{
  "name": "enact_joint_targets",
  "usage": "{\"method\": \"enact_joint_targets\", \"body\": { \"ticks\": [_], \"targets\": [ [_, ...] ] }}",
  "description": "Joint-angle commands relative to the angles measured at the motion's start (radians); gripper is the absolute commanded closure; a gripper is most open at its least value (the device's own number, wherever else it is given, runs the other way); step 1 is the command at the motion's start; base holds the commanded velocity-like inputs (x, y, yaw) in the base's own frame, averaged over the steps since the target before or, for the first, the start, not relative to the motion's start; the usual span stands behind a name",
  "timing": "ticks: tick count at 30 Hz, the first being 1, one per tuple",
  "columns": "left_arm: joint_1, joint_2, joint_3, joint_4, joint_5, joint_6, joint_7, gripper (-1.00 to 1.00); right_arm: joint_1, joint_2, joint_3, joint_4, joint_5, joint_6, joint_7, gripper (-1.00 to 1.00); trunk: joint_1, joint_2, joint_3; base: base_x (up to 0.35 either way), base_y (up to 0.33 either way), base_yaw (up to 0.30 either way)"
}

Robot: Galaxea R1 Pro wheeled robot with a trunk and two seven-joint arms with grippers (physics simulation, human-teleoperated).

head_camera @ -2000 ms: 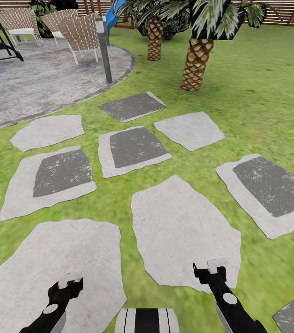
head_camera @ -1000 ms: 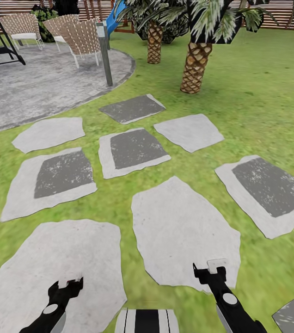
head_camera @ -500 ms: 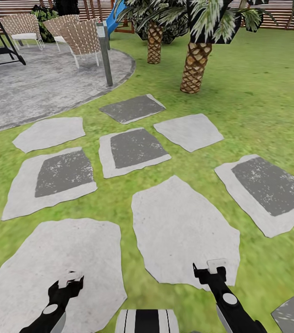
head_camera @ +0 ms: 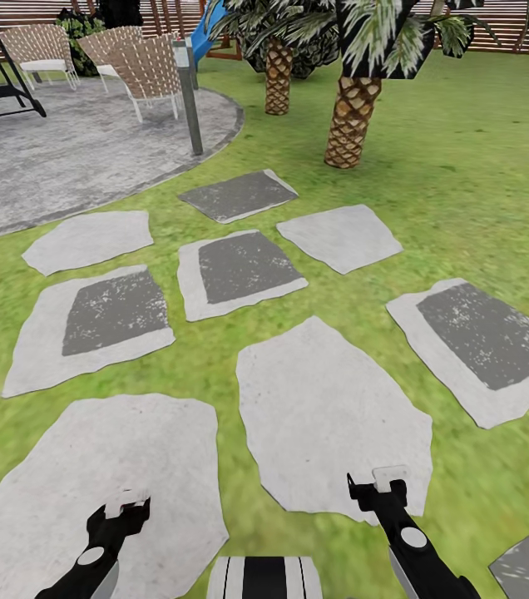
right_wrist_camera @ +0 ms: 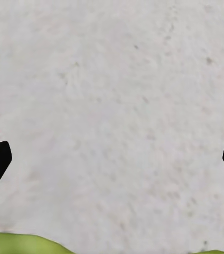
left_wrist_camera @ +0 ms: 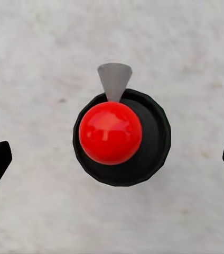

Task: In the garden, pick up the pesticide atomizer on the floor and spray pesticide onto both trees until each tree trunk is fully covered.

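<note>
Nothing much has shifted since a second ago: we hold both arms low over the pale stepping stones [head_camera: 331,416]. Our left gripper [left_wrist_camera: 112,159], fingers spread wide, hangs directly above the pesticide atomizer [left_wrist_camera: 112,132], apart from it; our right gripper [right_wrist_camera: 112,159] gapes wide over bare stone beside grass [right_wrist_camera: 17,244].

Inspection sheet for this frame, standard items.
Surface: pale stepping stones set in lawn.
Job's things: atomizer, red cap and grey nozzle, standing on stone under the left claw.
Clutter: nothing seen.
Grippers: left claw open, fingers clear of the atomizer; right claw open, empty, over stone.
Cables: nothing seen.
Surroundings: two palms, grey patio with wicker chairs, slat fence.
</note>
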Motion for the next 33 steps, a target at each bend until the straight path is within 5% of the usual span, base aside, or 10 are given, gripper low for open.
{"method": "enact_joint_targets", "body": {
  "ticks": [1, 21, 22, 33],
  "targets": [
    [0.000, 0.000, 0.000, 0.000, 0.000, 0.000, 0.000, -1.00, 0.000, 0.000, 0.000, 0.001, 0.000, 0.000, 0.000, -1.00, 0.000, 0.000, 0.000, 0.017, 0.000, 0.000],
    [0.000, 0.001, 0.001, 0.000, 0.000, 0.000, 0.000, -1.00, 0.000, 0.000, 0.000, 0.002, 0.000, 0.000, 0.000, -1.00, 0.000, 0.000, 0.000, 0.011, 0.000, 0.000],
    [0.000, 0.001, 0.001, 0.000, 0.001, 0.000, 0.000, 1.00, 0.000, 0.000, 0.000, 0.002, 0.000, 0.000, 0.000, -1.00, 0.000, 0.000, 0.000, 0.000, 0.000, 0.000],
    [0.000, 0.000, 0.000, -0.001, 0.002, -0.001, 0.000, 1.00, 0.000, 0.000, 0.000, 0.002, 0.000, 0.000, 0.000, -1.00, 0.000, 0.000, 0.000, 0.000, 0.000, 0.000]
  ]
}}
